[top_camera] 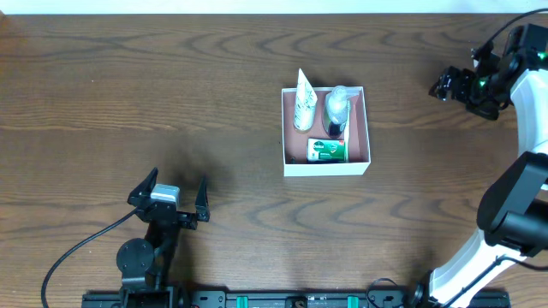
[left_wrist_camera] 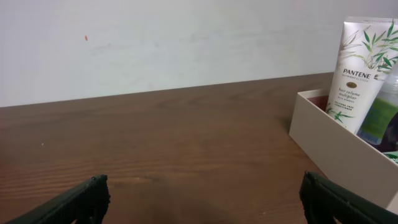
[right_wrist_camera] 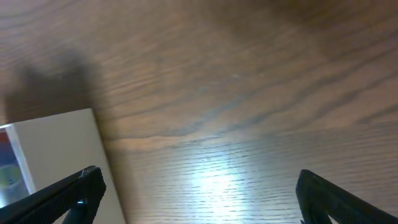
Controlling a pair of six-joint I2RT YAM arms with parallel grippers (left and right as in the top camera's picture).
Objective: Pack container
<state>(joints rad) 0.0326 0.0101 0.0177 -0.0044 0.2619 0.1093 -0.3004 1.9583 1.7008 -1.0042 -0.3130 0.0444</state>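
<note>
The container [top_camera: 326, 166] is a square white-walled box with a pink-brown floor, at the table's middle. In it are a white Pantene tube [top_camera: 304, 104], a clear bottle [top_camera: 336, 108] and a small green packet [top_camera: 327, 151]. My left gripper [top_camera: 177, 181] is open and empty at the near left, well apart from the container. In the left wrist view the container wall [left_wrist_camera: 329, 140] and tube [left_wrist_camera: 357, 71] are at the right, beyond my open fingers [left_wrist_camera: 205, 199]. My right gripper [top_camera: 443, 85] is open and empty at the far right. A white box wall [right_wrist_camera: 59, 149] shows left of its fingers [right_wrist_camera: 199, 193].
Dark wood table [top_camera: 128, 94] all round. The right arm's white links [top_camera: 527, 171] run down the right edge. A black rail [top_camera: 282, 299] lies along the front edge. A pale wall [left_wrist_camera: 155, 43] rises behind the table.
</note>
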